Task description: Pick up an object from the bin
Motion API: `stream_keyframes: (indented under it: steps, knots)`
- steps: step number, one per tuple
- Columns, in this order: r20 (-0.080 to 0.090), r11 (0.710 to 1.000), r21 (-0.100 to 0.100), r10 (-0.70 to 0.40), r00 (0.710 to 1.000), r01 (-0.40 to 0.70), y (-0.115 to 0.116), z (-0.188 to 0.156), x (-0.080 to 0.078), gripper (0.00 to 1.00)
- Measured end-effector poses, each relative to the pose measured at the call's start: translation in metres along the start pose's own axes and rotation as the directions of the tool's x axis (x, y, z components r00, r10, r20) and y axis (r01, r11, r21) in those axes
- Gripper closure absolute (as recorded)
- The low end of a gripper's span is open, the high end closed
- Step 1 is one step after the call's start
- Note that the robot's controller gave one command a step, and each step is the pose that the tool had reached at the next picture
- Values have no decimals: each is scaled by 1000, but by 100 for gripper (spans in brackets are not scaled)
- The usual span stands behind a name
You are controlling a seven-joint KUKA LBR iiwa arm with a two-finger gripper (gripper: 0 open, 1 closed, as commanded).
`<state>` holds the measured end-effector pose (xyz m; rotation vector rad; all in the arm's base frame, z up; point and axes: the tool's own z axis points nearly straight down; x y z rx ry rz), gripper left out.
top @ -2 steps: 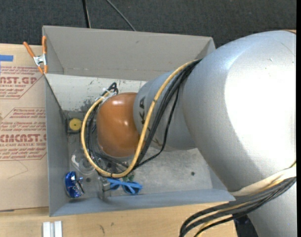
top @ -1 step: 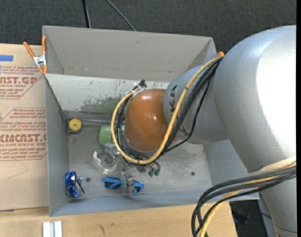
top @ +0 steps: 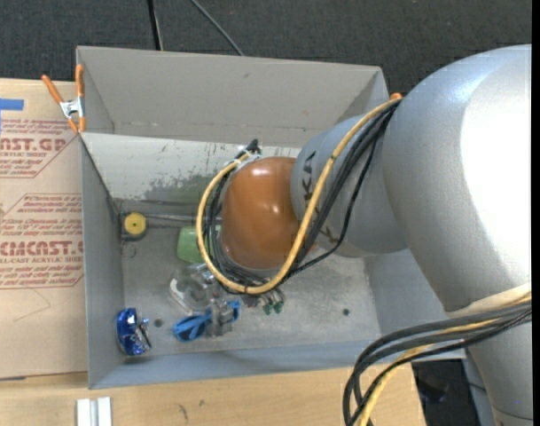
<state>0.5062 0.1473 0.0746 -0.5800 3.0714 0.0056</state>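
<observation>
gripper (top: 213,303) hovering over middle of the bin (top: 99,264), can't tell if jaws are clenched

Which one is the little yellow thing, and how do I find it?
Start at the left wall of the grey bin. On the floor near it, towards the back, lies a small round yellow disc. It is the only yellow thing in there, and its nearest neighbour is a bigger green lump.
</observation>
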Motion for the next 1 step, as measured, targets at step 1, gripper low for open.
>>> stream_keyframes:
  steps: [1]
  knots:
    - [-8, 1000, 2, 26, 1000, -26, -8, -143, 25, 100]
